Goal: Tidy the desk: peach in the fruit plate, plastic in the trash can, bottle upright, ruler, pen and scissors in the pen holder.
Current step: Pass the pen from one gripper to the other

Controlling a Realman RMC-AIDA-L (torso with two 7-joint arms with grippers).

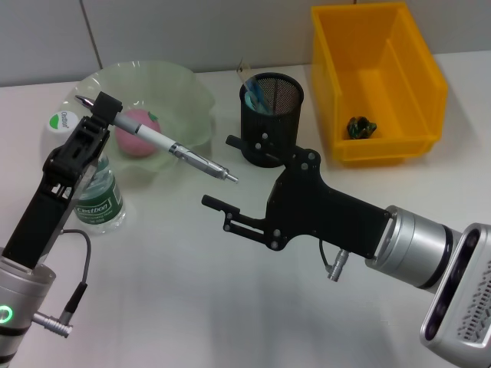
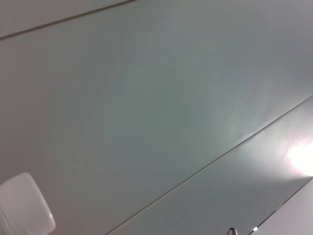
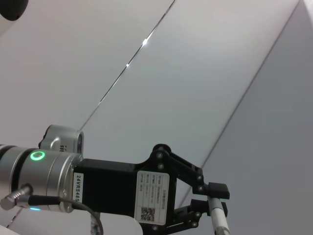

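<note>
1. Clearly the pen step is in hand: the left gripper is raised above the desk with its fingers pinched on the pen near its upper end.
2. The pen slants down and toward the robot's right, its push-button end hanging in the air between the plate and the right gripper, touching neither.
3. The right gripper reaches toward the pen's push-button end from the robot's right, lower down, and its fingers look spread, empty, just beside the holder.
4. The right wrist view confirms the grasp: the left gripper is pressed on the pen's shaft.
5. The holder stands upright behind the right gripper and already has blue-handled things in it; which tools they are I cannot tell.
6. The peach lies in the plate, the bottle stands upright beside it, and a dark scrap sits in the yellow bin.
7. So the task looks nearly done, with the pen probably the last item out.
8. Next comes either a handover or a direct drop; either way the pen must turn tip down and line up over the holder's mouth before release, or it could catch the rim.
</note>
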